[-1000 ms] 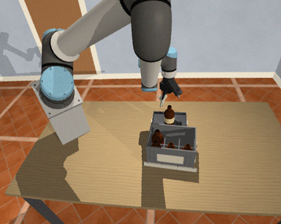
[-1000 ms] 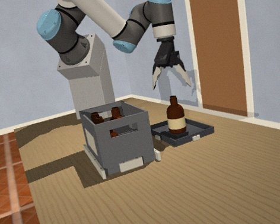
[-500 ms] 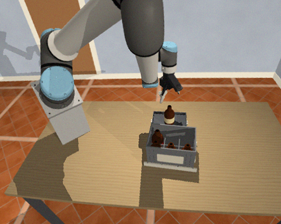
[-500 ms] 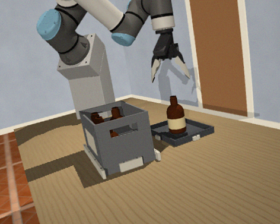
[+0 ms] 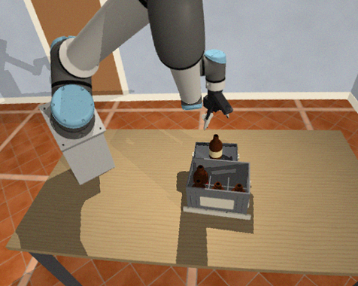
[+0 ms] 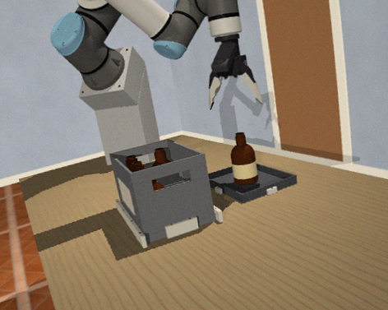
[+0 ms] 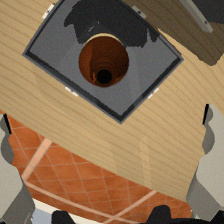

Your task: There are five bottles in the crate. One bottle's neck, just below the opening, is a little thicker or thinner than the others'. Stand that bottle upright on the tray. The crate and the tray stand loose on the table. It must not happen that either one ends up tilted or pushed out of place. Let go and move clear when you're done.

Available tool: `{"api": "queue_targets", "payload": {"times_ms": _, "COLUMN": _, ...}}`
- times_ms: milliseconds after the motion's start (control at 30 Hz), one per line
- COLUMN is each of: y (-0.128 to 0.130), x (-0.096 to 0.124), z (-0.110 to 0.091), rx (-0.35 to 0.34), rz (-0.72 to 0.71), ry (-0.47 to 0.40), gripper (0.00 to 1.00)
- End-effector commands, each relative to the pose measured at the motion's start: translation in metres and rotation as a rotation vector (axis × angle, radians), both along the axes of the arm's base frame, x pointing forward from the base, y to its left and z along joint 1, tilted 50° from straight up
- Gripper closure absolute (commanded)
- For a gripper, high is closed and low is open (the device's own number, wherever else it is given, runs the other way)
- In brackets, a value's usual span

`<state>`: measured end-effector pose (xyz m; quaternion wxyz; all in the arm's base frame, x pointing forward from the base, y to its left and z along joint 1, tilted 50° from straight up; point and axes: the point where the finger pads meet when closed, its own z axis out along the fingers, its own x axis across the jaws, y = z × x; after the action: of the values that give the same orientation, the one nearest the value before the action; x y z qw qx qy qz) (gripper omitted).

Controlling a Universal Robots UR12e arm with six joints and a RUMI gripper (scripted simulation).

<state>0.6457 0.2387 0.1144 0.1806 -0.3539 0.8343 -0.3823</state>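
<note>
Gripper (image 6: 234, 100) with fingers (image 6: 212, 92) spread wide and nothing between them, pointing down. The bottle (image 6: 243, 164) stands upright on the tray (image 6: 282, 179), well below the fingertips and roughly under the gap between them, apart from both. Judged: the wide spread gives clearance from the neck. Crate (image 6: 170, 199) with remaining bottles stands to one side of the fingers

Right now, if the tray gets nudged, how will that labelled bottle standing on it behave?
The brown bottle is tall over a narrow base, so it would probably tip rather than slide. Being round, it would likely roll once down, though the tray has a low rim that might stop it. The open gripper hangs above, touching nothing.
</note>
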Motion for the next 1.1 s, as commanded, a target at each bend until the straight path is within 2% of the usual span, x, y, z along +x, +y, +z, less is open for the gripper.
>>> {"api": "queue_targets", "payload": {"times_ms": 0, "y": 0.0010, "x": -0.0007, "z": 0.0012, "rx": 0.000, "rz": 0.000, "ry": -0.001, "gripper": 0.00}}
{"api": "queue_targets", "payload": {"times_ms": 33, "y": 0.0010, "x": -0.0007, "z": 0.0012, "rx": 0.000, "rz": 0.000, "ry": -0.001, "gripper": 0.00}}
{"api": "queue_targets", "payload": {"times_ms": 67, "y": 0.0010, "x": -0.0007, "z": 0.0012, "rx": 0.000, "rz": 0.000, "ry": -0.001, "gripper": 1.00}}
{"api": "queue_targets", "payload": {"times_ms": 1067, "y": 0.0010, "x": -0.0007, "z": 0.0012, "rx": 0.000, "rz": 0.000, "ry": -0.001, "gripper": 1.00}}
